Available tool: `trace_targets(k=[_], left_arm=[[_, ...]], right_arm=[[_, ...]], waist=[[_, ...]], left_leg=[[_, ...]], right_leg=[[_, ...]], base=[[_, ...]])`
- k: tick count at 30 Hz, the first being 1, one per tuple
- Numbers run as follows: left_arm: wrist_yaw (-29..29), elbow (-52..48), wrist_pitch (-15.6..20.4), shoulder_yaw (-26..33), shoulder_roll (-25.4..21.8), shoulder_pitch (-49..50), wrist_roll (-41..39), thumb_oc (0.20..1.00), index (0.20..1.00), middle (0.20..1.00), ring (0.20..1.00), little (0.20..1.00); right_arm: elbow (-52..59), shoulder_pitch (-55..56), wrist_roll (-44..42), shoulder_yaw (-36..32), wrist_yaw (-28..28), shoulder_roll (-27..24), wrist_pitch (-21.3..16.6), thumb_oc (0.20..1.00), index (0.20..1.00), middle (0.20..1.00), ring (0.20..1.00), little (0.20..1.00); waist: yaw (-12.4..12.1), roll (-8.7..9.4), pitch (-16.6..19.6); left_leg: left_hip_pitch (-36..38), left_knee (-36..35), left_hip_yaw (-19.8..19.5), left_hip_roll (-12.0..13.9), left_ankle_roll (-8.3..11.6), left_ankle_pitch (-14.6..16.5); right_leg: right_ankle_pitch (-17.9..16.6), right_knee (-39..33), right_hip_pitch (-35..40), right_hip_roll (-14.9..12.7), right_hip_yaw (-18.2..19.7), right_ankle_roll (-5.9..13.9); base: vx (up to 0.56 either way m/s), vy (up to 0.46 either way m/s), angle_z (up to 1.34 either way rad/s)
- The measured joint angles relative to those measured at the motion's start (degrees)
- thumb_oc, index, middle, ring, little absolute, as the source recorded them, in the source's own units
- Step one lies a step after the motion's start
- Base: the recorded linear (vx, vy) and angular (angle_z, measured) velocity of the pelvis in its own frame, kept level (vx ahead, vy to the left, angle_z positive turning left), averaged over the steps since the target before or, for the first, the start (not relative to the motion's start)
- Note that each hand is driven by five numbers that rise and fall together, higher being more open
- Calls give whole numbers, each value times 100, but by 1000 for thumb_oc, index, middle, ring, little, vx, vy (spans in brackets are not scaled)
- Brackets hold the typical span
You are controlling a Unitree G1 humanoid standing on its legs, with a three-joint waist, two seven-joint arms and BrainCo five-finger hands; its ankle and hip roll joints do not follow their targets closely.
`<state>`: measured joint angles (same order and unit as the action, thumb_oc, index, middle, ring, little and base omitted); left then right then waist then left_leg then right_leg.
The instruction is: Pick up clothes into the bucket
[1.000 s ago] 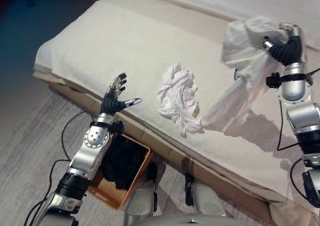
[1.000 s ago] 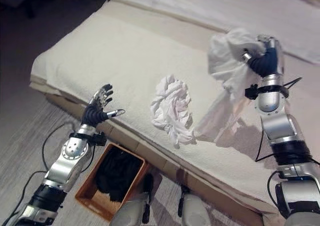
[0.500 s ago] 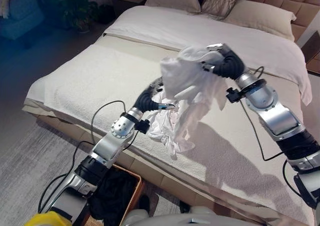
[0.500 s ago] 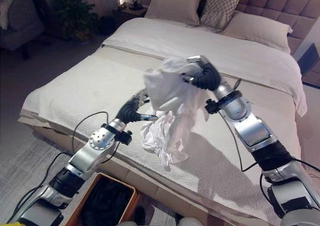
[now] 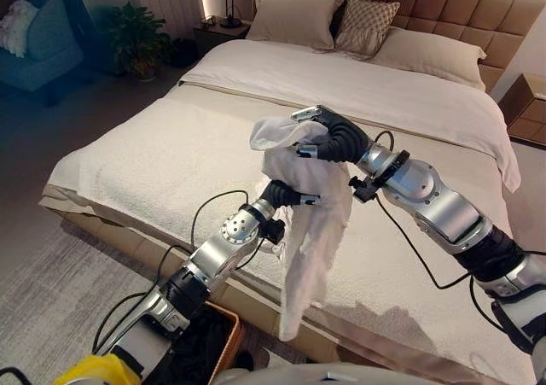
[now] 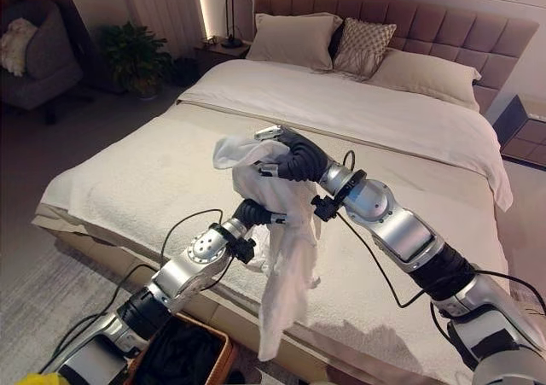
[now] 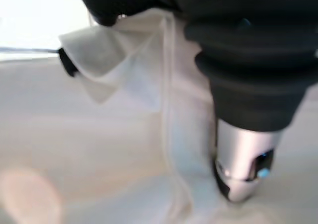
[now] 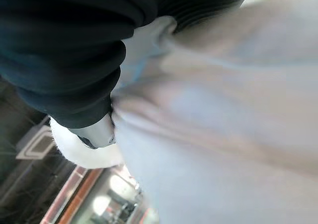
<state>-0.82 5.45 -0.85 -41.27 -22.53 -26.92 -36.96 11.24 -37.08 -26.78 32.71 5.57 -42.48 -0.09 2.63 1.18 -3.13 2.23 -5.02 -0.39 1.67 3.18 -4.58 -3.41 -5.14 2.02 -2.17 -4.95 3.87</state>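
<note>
My right hand (image 5: 331, 137) is over the middle of the bed, shut on the bunched top of a white garment (image 5: 309, 231). The garment hangs in a long strip past the bed's front edge. The same cloth (image 8: 223, 110) shows close up in the right wrist view. My left hand (image 5: 281, 193) is raised above the bed at the hanging garment, which partly covers it. White cloth (image 7: 184, 134) lies against that hand in the left wrist view. The brown bucket (image 6: 213, 332) stands on the floor at the bed's foot, below my left arm, with dark clothes (image 6: 175, 355) inside.
The bed (image 5: 145, 154) has a cream cover and several pillows (image 5: 299, 18) at its head. A plant (image 5: 136, 35) and an armchair (image 5: 34, 35) stand on the far left. A nightstand (image 5: 525, 95) is at the right edge.
The camera has tilted up. My right hand swung the white garment leftward across the bed to the front edge. My left arm reached in under it; the crumpled cloth on the bed is now covered.
</note>
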Motion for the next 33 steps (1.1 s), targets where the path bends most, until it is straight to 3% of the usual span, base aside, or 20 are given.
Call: trace_targets(k=[4, 5, 6, 7, 8, 9, 10, 11, 15, 19, 22, 27, 31, 33], left_arm=[[-465, -490, -262, -786, -498, -356, -1308, 1000, 1000, 1000, 1000, 1000], [-635, -605, -338, -1005, -658, -454, -1660, 762, 762, 762, 762, 762], [-709, -633, -380, -1020, -685, -457, -1782, 322, 322, 322, 322, 322], [-816, -639, -415, -1065, -782, -457, -1998, 200, 200, 200, 200, 200], [-882, -640, -451, -1096, -817, -454, -2132, 200, 200, 200, 200, 200], [-987, -625, -520, -1091, -835, -394, -2332, 200, 200, 200, 200, 200], [-1059, -619, -539, -1027, -848, -237, -2503, 200, 200, 200, 200, 200], [-1083, -619, -557, -1012, -836, -172, -2528, 200, 200, 200, 200, 200], [-1236, -588, -744, -673, -724, 506, -2713, 200, 200, 200, 200, 200], [-1347, -590, -789, -137, -876, 1313, -2689, 200, 200, 200, 200, 200], [-1413, -524, -666, 1050, -1076, 2266, -2628, 200, 200, 200, 200, 200], [-1374, 354, -359, 3127, -738, 3600, -2045, 200, 200, 200, 200, 200], [-1166, 1181, -290, 4104, -495, 4203, -1426, 200, 200, 200, 200, 200], [-899, 1522, -198, 4499, -330, 4379, -773, 200, 200, 200, 200, 200]], right_arm=[[-4, -93, -418, 297, 66, -85, -7, 200, 200, 200, 200, 200], [-4, -152, -491, 447, 119, -109, -13, 200, 200, 200, 200, 200], [-4, -149, -525, 465, 138, -105, -13, 200, 200, 200, 200, 200], [-9, -157, -547, 497, 149, -113, -14, 200, 200, 200, 200, 200], [-9, -157, -548, 512, 155, -123, -16, 200, 200, 200, 200, 200], [-15, -153, -548, 522, 162, -141, -19, 429, 429, 429, 429, 429], [-40, -147, -546, 521, 161, -144, -28, 953, 953, 953, 953, 953], [-45, -145, -546, 521, 161, -148, -28, 1000, 1000, 1000, 1000, 1000], [-39, -45, -442, 382, 153, -73, -129, 1000, 1000, 1000, 1000, 1000], [-31, 435, -67, -359, 108, -60, -211, 1000, 1000, 1000, 1000, 1000], [-17, 1232, 143, -1276, 1, -65, -319, 1000, 1000, 1000, 1000, 1000], [-58, 2506, 488, -2438, -112, 237, -394, 1000, 1000, 1000, 1000, 1000], [-324, 3218, 672, -3052, -143, 546, -367, 1000, 1000, 1000, 1000, 1000], [-734, 3671, 732, -3349, -178, 938, -342, 1000, 1000, 1000, 1000, 1000]], waist=[[79, -12, 21], [107, -26, 32], [109, -32, 37], [110, -38, 41], [117, -45, 47], [120, -57, 57], [120, -74, 68], [119, -80, 71], [105, -88, 81], [49, -89, 82], [-36, -95, 85], [-83, -88, 95], [-136, -91, 64], [-228, -45, 58]], left_leg=[[13, 0, -36, 3, -2, -2], [16, 1, -38, 1, -2, -2], [17, 0, -39, 1, -2, -2], [17, 0, -40, 0, -1, -2], [19, 0, -38, 1, -1, -2], [19, -2, -37, 1, -1, -1], [21, -2, -34, 2, -1, -1], [22, -1, -33, 5, -1, -1], [37, -1, -33, 6, -2, -1], [41, -24, -26, 9, -32, 23], [75, -27, 10, 18, -55, 74], [106, -31, 11, 20, -78, 130], [94, -31, 2, 8, -101, 149], [95, -29, -26, 11, -92, 168]], right_leg=[[-9, 0, 31, -3, -28, -16], [-11, 0, 35, -1, -33, -18], [-11, 0, 36, 0, -32, -18], [-12, 0, 35, -1, -33, -20], [-11, 0, 36, 0, -31, -20], [-7, 0, 36, 1, -30, -14], [2, 0, 36, -1, -28, -2], [2, 0, 36, -1, -27, -3], [4, 0, 50, 4, -28, -8], [8, 0, 56, 3, -23, -9], [22, 0, 64, 1, 6, -25], [60, -2, 92, 2, 21, -20], [84, -2, 81, -11, 19, 1], [100, -3, 94, -9, -11, 6]], base=[[13, 15, 5], [0, 0, 0], [0, 0, 0], [0, 0, 0], [0, 0, 0], [0, 0, 0], [0, 0, 0], [0, 0, 0], [0, 0, 0], [0, 0, 0], [10, 12, -8], [3, 1, -1], [0, 0, 0], [-7, 23, 7]])
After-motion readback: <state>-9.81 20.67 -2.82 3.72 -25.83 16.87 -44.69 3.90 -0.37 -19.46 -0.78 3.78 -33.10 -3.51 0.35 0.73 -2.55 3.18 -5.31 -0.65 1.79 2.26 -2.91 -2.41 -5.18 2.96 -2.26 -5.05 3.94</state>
